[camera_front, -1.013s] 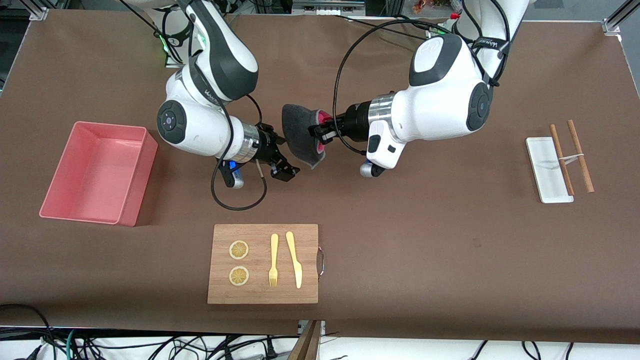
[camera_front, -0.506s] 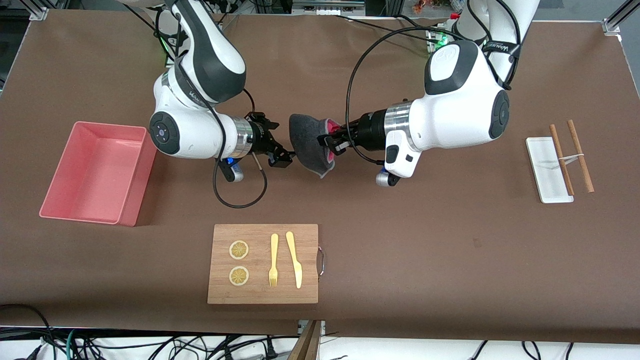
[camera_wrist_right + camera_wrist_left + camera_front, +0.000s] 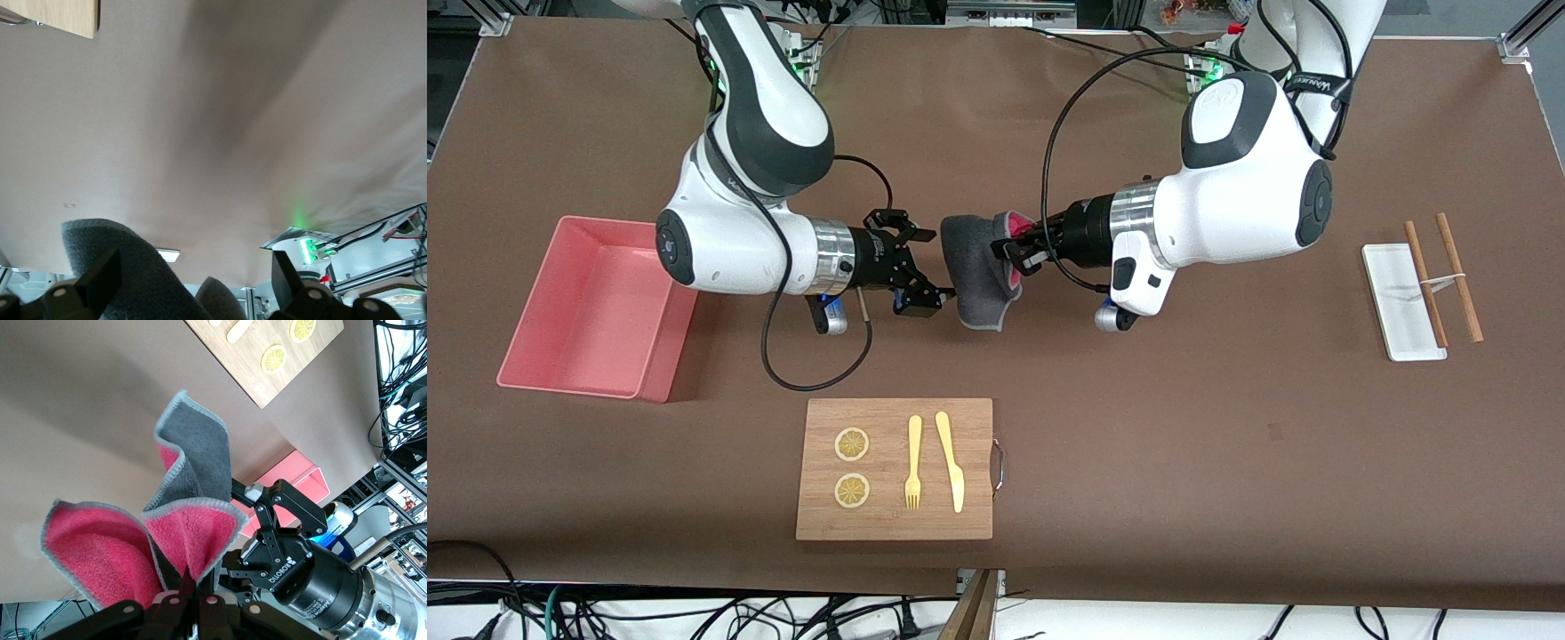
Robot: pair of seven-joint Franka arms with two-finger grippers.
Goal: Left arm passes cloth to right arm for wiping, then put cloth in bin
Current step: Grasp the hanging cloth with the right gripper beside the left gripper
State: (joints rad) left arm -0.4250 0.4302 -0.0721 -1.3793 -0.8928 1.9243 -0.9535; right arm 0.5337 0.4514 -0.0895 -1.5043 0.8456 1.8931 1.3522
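A: How is the cloth held at this moment?

B: It is pinched at one bunched edge by the left claw, whose fingers are clamped tight on it. The rest is draped downward, grey face outward, pink face folded in, well above the surface. In the left wrist view, the pink folds are seen rising straight from the shut fingertips.

A: And the right claw?

B: It is spread wide and nothing is gripped by it. It is placed just beside the hanging cloth, with the grey fabric seen between its open fingers in the right wrist view.

A: What could be spoiled from here?

B: The handover is judged the weak point. If only a thin hem is caught when the right claw is closed, the floppy cloth could be dropped once the left claw is opened. If the left claw is released too early, the cloth would be lost to the surface below both claws.

A: Anything else?

B: The two claws are set very close, so a collision could be caused by a small overreach. The salmon-pink bin lies well away, toward the right arm's end, so a weak grip could also fail during that carry.
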